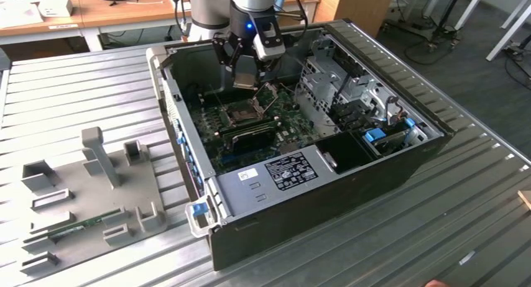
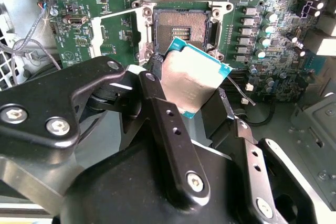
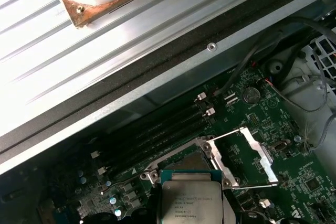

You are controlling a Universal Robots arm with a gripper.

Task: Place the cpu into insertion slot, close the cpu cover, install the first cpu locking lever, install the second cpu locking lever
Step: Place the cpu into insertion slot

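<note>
Jaws of the gripper pinch the light, stiff, probably fragile cpu by opposite edges, sparing its faces, with the insertion slot just beyond them.

The cpu hangs above the insertion slot.

A lab: open computer tower on ribbed metal bench, wooden desks behind.

One pale silvery square cpu, one dark square insertion slot, one hinged silvery cpu cover, perhaps four long black memory slots.
</note>
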